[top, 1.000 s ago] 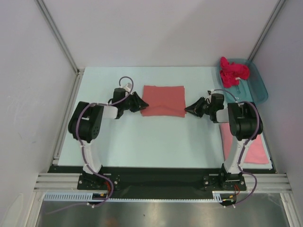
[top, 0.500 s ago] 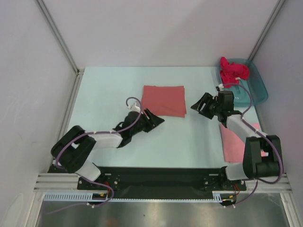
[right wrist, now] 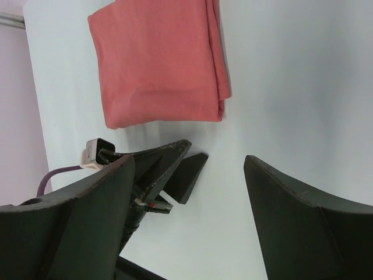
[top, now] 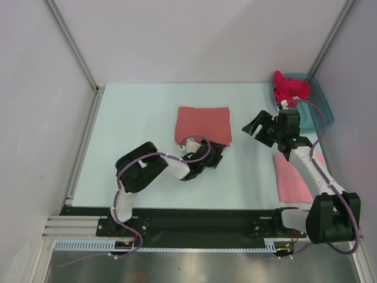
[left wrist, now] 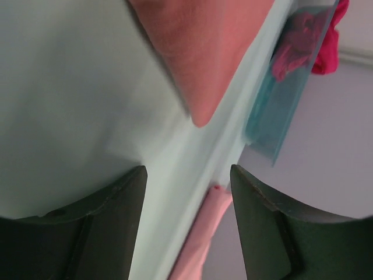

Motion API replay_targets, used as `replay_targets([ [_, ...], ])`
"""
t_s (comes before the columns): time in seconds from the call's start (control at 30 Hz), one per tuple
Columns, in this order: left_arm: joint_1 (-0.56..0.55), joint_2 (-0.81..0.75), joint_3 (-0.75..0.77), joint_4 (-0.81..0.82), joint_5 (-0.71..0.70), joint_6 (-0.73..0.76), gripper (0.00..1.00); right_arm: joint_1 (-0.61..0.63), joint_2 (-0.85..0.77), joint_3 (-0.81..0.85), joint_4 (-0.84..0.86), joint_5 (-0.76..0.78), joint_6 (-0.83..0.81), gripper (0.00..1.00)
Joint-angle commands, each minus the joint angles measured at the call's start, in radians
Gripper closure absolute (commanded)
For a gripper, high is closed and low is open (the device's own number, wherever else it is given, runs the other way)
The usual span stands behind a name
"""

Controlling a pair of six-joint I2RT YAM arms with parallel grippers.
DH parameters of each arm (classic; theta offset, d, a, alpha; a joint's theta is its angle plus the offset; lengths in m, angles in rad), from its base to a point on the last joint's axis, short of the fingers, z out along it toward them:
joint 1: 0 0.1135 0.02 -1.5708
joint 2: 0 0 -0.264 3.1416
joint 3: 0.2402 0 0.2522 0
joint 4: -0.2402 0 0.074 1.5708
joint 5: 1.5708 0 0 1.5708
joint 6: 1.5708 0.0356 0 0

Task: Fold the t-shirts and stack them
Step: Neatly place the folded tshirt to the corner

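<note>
A folded salmon t-shirt [top: 203,124] [right wrist: 157,64] [left wrist: 198,46] lies flat in the middle of the table. My left gripper [top: 215,154] [left wrist: 187,186] [right wrist: 197,149] sits low just in front of the shirt's near right corner, open, nothing between its fingers. My right gripper [top: 257,125] [right wrist: 189,160] hovers to the right of that shirt, open and empty, apart from the cloth. A lighter pink t-shirt [top: 293,177] [left wrist: 204,233] lies flat at the right front, partly under the right arm. A magenta t-shirt [top: 290,88] [left wrist: 306,41] is bunched in the teal tub.
The teal plastic tub [top: 318,112] [left wrist: 280,116] stands at the back right corner. White walls and metal posts close in the table on three sides. The two arms' bases are at the near edge.
Both grippers have opened and left the salmon shirt's sides. The left arm swung round to the shirt's near right corner; the right gripper drew back to the right and up.
</note>
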Motion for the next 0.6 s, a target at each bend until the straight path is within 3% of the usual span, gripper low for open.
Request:
replay_targets([
  [0.0,-0.005,0.039,0.069,-0.195,-0.126,-0.242,0.35,-0.014,-0.009,0.056,-0.029,0.002,-0.005,0.18],
  [0.23,-0.003,0.101,0.186,-0.397,-0.196,-0.348,0.41,-0.037,0.026,0.091,-0.013,-0.033,0.015,0.18],
  [0.37,-0.003,0.151,0.226,-0.420,-0.206,-0.407,0.45,-0.048,0.046,0.103,-0.013,-0.036,0.012,0.17],
  [0.57,0.007,0.154,0.304,-0.555,-0.261,-0.391,0.49,-0.055,0.083,0.113,-0.004,-0.028,0.000,0.17],
])
